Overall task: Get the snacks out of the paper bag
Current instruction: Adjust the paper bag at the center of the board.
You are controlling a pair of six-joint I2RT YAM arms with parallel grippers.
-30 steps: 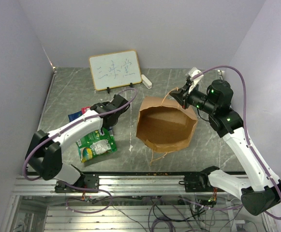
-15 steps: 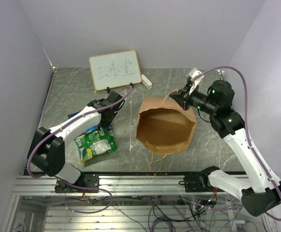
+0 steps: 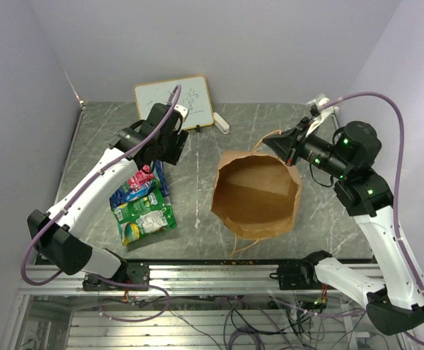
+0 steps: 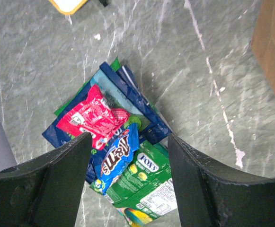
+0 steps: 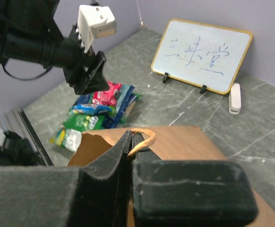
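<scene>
Left gripper (image 4: 128, 144) spread, empty; snack pile (image 4: 113, 146) directly beneath. Right gripper (image 5: 130, 142) pinches handle (image 5: 141, 138) of paper bag (image 3: 259, 197), just below it. Drop-off step; next, let go of bag.

The mouth of the paper bag (image 3: 230, 164) is seen open from above; its handle is taken up by the right gripper (image 5: 130, 142), clamped on it. A bare strip of table (image 3: 197, 182) separates bag from snacks (image 3: 142, 204), over which the left gripper (image 4: 128, 156) hangs with jaws apart. The far edge is blocked by a whiteboard (image 3: 197, 95).
</scene>
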